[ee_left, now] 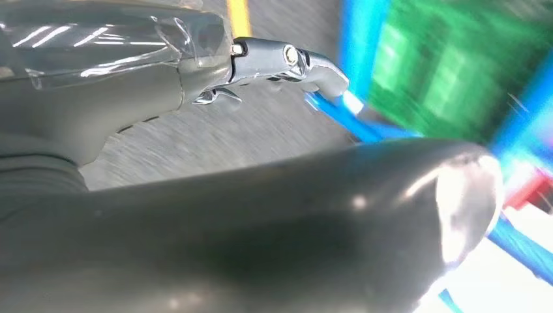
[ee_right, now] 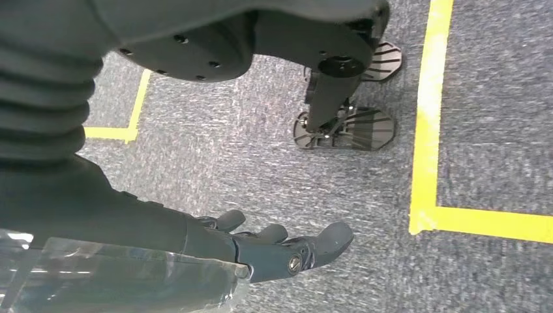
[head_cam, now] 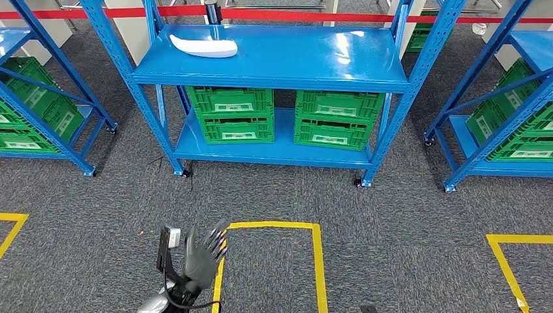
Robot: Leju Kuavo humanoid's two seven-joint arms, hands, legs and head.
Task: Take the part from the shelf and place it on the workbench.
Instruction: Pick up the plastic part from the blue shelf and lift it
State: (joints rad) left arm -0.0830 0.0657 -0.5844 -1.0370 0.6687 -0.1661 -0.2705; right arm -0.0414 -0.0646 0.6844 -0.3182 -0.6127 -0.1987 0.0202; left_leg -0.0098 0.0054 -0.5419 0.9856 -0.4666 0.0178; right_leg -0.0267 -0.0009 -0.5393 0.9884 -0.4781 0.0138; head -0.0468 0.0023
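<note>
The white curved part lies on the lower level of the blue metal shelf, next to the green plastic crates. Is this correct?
Not quite. The white curved part lies on the top level of the blue metal shelf, near its left end. The green plastic crates stand on the lower level, below it. The head view shows this.

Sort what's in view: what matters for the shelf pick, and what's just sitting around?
For the job:
white part on the top shelf
blue shelf holding it
left hand, raised, fingers spread, holding nothing
right hand, hanging over the carpet, holding nothing

Lying about:
green crates on the lower shelf
yellow floor tape
</note>
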